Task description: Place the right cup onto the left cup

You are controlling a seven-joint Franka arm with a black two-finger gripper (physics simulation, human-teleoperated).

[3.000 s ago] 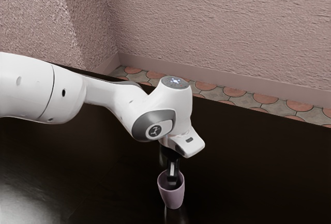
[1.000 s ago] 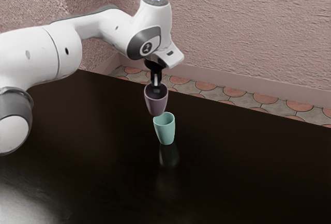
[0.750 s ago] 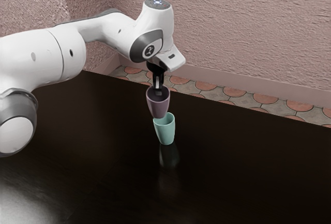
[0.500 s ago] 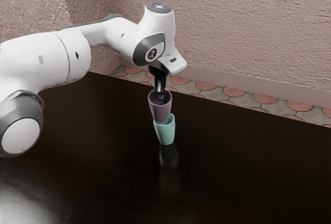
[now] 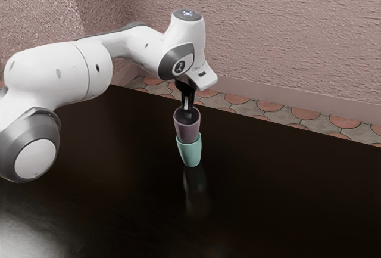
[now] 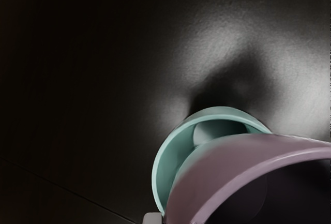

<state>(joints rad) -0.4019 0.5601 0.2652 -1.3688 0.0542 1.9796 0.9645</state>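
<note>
The black gripper [image 5: 188,112] reaches into the mouth of the purple cup [image 5: 187,131], shut on its wall; the part of the fingers inside is partly hidden. Below stands the mint-green cup [image 5: 190,153], upright on the dark table. The purple cup's lower end is within the mint cup's mouth, its base hidden there. In the wrist view the purple cup [image 6: 217,169] covers much of the mint cup [image 6: 164,169], whose rim and part of the inside still show. How deep the purple cup sits cannot be told.
The glossy dark table [image 5: 286,192] extends around the cups. Beyond its far edge are a tiled floor [image 5: 262,117] and a rough pinkish wall [image 5: 256,25].
Since 3.0 s ago, my hand has carried the purple cup up and away from the table's near part. Over the last second it came down toward the exterior view's right, into the mint cup's mouth.
</note>
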